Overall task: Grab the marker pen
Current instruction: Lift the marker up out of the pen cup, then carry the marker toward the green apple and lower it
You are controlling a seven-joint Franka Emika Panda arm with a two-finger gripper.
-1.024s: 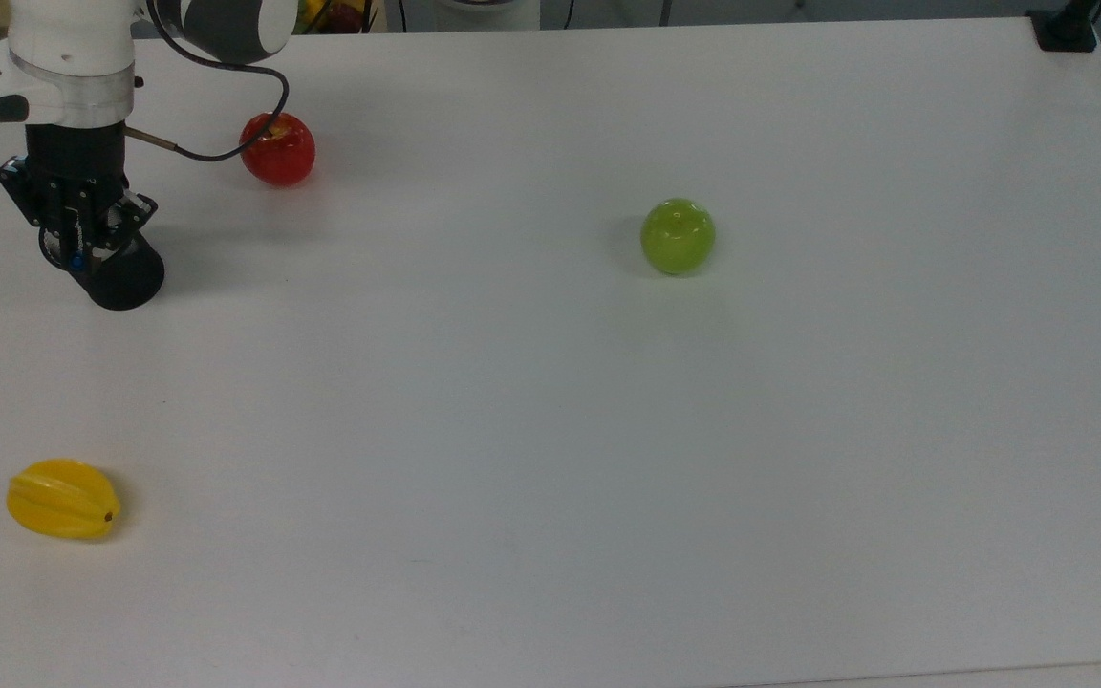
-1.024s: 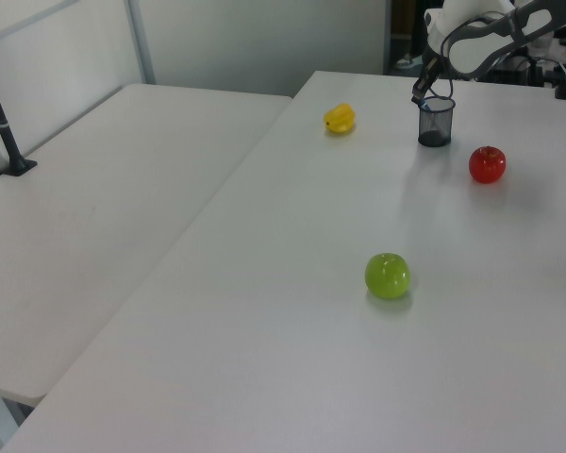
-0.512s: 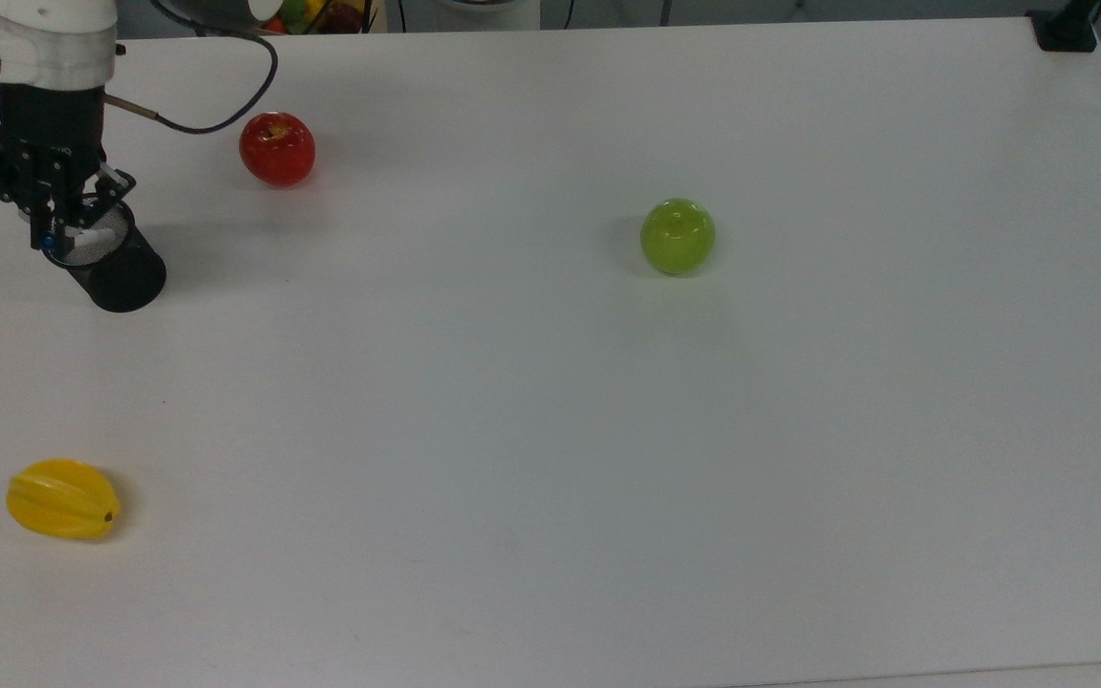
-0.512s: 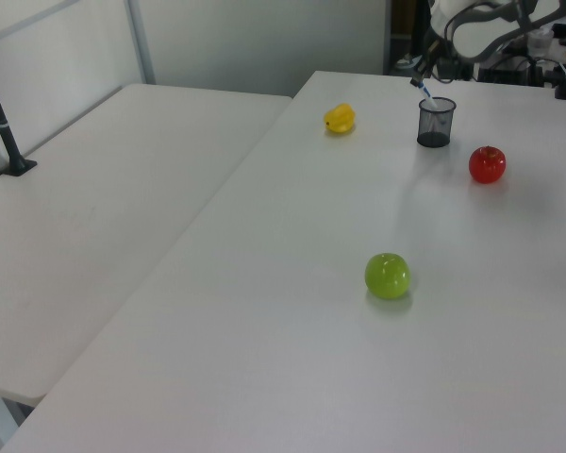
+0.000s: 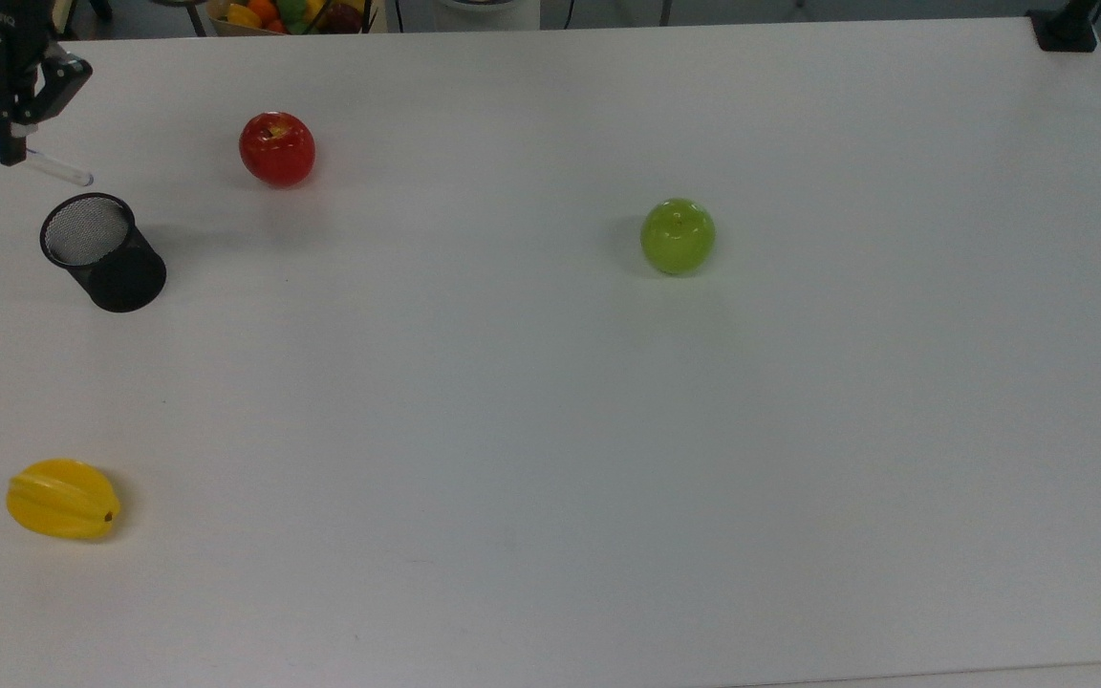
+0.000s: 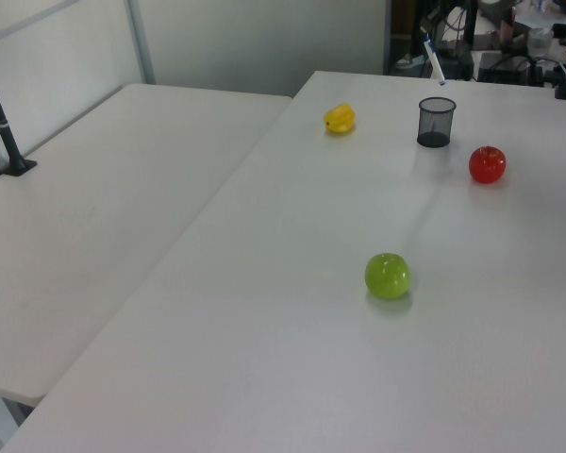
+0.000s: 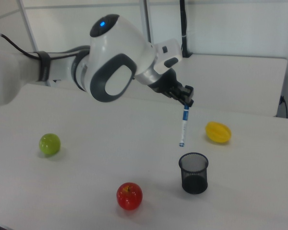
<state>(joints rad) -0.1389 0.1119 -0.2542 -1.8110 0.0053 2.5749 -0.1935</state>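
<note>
The gripper (image 7: 187, 101) is clamped on the capped top of the marker pen (image 7: 184, 125), which hangs clear above the mesh cup (image 7: 194, 172) at its 11 o'clock, a light, stiff, smooth barrel likely to swing or slip.

Two apples: one red (image 5: 277, 148), one green (image 5: 678, 236); one marker pen (image 7: 184, 126); one mesh cup (image 5: 103, 252); one yellow fruit (image 5: 63, 499).
</note>
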